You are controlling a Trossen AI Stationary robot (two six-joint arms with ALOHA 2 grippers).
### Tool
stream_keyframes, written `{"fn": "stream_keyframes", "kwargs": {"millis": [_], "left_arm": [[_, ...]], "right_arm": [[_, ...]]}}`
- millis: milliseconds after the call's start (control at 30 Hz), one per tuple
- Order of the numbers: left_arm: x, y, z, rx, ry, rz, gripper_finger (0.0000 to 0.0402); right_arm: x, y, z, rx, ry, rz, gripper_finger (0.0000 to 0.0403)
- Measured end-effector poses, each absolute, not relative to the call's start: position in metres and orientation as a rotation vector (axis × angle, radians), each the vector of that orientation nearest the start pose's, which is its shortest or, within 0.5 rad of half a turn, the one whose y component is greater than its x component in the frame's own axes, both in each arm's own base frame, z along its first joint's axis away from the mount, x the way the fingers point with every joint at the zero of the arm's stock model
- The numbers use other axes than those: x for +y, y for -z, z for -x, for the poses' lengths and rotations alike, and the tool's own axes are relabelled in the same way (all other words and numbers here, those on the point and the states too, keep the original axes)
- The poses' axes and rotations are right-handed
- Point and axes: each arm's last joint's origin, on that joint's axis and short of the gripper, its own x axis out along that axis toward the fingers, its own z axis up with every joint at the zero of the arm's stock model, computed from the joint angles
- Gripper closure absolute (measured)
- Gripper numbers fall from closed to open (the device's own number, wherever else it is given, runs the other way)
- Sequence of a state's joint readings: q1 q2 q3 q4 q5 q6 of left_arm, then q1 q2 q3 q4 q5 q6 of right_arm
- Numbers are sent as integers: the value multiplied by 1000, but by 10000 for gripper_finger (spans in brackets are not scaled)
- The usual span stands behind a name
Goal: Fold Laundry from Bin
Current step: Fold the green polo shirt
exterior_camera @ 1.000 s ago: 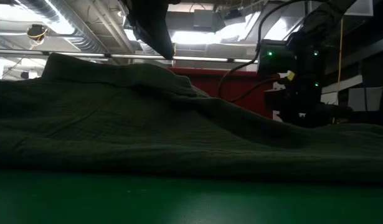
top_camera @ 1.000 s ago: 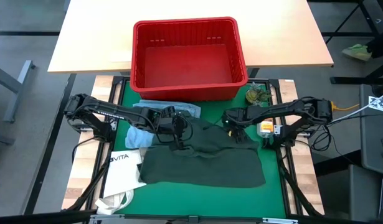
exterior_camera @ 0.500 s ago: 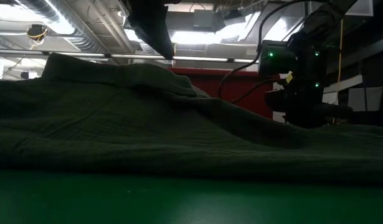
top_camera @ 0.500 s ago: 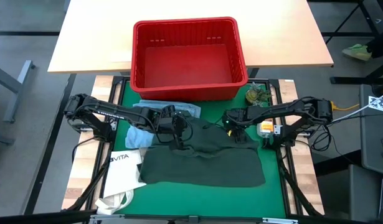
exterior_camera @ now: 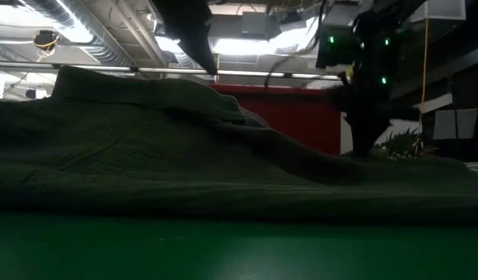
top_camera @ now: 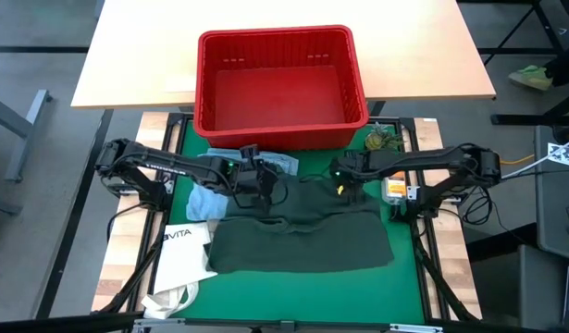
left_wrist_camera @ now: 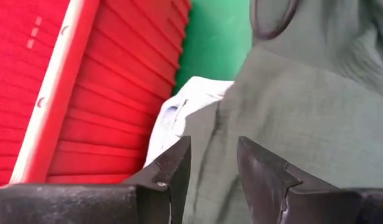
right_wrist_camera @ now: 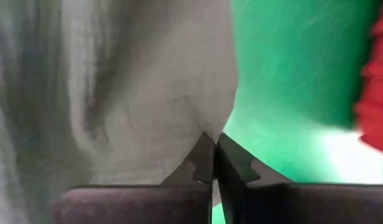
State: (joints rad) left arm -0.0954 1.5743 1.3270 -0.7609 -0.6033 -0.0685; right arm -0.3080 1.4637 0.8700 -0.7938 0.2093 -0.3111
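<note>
Right end effector (top_camera: 340, 184) pinched shut on far edge of dark green garment (top_camera: 303, 242), fabric caught at fingertips (right_wrist_camera: 203, 155); likely corner hold for fold. Left end effector (top_camera: 253, 185) half-open, straddling opposite far edge, fingers (left_wrist_camera: 172, 168) either side of cloth; grip unclear. Garment spread on table (top_camera: 293, 287), toward viewer from both. Red bin (top_camera: 280, 85) just beyond, looks empty. Light blue cloth (top_camera: 205, 202) beside left.

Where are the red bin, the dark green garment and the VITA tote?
red bin (top_camera: 210, 42): high view, far left rim.
dark green garment (top_camera: 303, 245): high view, flat middle.
VITA tote (top_camera: 180, 252): high view, white panel.
</note>
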Motion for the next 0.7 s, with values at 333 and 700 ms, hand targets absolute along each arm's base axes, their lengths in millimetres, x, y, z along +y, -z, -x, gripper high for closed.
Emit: {"fn": "stream_keyframes", "kwargs": {"millis": [333,700], "left_arm": [[24,-286,-321,967,-553,-134,276],[46,-286,-319,975,-604,-94,276]], "right_arm": [[-79,-204,-230,1444,212,186,399],[-79,-203,-227,1473,203,182,401]]}}
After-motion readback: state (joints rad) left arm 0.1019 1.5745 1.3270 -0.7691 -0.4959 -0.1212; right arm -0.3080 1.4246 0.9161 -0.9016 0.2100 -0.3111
